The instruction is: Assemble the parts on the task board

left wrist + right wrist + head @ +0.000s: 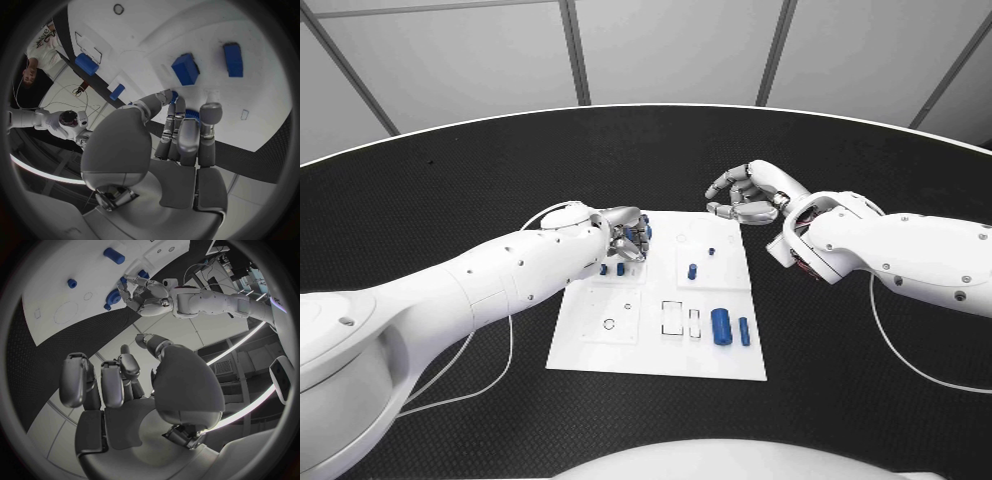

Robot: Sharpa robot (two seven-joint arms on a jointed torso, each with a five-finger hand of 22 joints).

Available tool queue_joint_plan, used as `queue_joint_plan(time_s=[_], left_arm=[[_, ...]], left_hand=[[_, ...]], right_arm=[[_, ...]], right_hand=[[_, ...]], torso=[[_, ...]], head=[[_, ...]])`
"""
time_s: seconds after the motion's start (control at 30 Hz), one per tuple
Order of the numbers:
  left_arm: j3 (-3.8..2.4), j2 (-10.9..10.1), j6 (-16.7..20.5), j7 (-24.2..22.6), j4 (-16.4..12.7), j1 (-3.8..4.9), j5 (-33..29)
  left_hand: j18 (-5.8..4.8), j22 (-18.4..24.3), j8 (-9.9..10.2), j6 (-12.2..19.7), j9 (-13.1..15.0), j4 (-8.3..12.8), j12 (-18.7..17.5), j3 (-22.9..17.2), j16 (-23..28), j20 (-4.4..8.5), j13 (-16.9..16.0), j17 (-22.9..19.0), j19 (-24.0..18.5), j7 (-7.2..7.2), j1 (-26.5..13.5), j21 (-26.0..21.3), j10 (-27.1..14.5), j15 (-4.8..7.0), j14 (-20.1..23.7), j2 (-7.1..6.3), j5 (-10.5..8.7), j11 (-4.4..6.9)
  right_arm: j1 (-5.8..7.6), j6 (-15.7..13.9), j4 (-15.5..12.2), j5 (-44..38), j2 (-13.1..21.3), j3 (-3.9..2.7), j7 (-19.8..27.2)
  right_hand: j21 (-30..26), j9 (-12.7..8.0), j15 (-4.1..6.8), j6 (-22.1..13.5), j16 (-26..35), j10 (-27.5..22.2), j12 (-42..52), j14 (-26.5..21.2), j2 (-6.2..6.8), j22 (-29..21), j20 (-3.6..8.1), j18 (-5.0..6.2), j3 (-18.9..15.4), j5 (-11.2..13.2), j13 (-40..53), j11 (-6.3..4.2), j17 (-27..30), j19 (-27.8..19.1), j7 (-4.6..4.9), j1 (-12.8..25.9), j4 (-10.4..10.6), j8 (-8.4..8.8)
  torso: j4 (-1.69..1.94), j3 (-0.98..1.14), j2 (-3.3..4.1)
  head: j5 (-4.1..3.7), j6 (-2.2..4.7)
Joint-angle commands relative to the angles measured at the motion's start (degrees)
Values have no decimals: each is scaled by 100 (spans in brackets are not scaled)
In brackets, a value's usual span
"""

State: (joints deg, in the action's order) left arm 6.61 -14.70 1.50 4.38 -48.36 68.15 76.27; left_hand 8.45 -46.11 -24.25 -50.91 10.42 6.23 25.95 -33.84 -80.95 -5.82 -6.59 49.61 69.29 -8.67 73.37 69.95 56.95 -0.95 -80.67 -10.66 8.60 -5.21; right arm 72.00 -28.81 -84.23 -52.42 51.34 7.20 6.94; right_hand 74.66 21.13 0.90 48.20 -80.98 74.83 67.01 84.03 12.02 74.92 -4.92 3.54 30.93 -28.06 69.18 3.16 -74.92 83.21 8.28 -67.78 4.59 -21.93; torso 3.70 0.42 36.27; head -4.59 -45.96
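Left hand: fingers curled down over the board's left edge, tips close around a small blue piece. In the left wrist view the blue sits between the fingertips, so I read it as a pinch on that part, but contact is partly hidden behind the fingers, so treat it as likely, not certain.

Right hand: fingers loosely curled in, nothing in them, hovering over bare table just off the board's far right corner, apart from every part.

Task board: white plate, centre of the black table. Parts on it:
- two small blue pegs standing just beside the left fingertips
- a blue block mid-board, a tiny blue stud just beyond it
- a large blue cylinder and a thin blue bar lying side by side near the right edge
- empty outlined slots and a round hole nearer the robot

Risks from here:
- The pinch looks shallow. If the part is tilted on entry it could jam in its socket or pop out of the fingertips.
- The curled left fingers sit very near the two pegs, so any sideways move could knock them over.
- The board does not appear to be clamped, and the right hand isn't bracing it. A hard downward push at the left edge could shift it.
- The fingers hide the target from the head view, so alignment is poorly observed.
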Motion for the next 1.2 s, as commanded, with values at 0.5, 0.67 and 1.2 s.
queue_joint_plan(time_s=[0.5,0.67,1.2], left_arm=[[1,82,-85,71,103,-27,75],[2,99,-100,86,126,-36,84],[2,155,-97,151,193,-65,91]], left_hand=[[-17,-2,15,-51,12,-1,-34,-21,0,-8,24,-28,17,-12,17,9,24,16,14,-40,-27,-5],[-20,-22,4,-87,23,-8,-32,-38,4,-5,21,-49,28,5,18,20,51,24,16,-16,-32,9],[-21,-20,23,-94,35,-51,-54,56,15,4,19,-93,32,15,-107,20,72,33,21,-120,-118,15]], right_arm=[[0,7,0,0,-1,0,-2],[0,8,1,0,-1,0,-2],[0,10,0,0,1,0,-2]], right_hand=[[-16,2,49,21,31,27,-2,258,-8,171,42,35,44,-29,-2,-19,-203,-2,-13,25,5,-34],[-16,2,49,21,31,27,-2,258,-8,171,42,35,44,-29,-2,-19,-203,-2,-13,25,5,-34],[-14,2,54,26,31,39,3,262,-11,175,47,33,50,-33,-4,-23,-209,5,-18,23,1,-45]], torso=[[2,4,0],[2,6,-4],[1,1,0]], head=[[-23,-26],[-26,-32],[-33,-56]])
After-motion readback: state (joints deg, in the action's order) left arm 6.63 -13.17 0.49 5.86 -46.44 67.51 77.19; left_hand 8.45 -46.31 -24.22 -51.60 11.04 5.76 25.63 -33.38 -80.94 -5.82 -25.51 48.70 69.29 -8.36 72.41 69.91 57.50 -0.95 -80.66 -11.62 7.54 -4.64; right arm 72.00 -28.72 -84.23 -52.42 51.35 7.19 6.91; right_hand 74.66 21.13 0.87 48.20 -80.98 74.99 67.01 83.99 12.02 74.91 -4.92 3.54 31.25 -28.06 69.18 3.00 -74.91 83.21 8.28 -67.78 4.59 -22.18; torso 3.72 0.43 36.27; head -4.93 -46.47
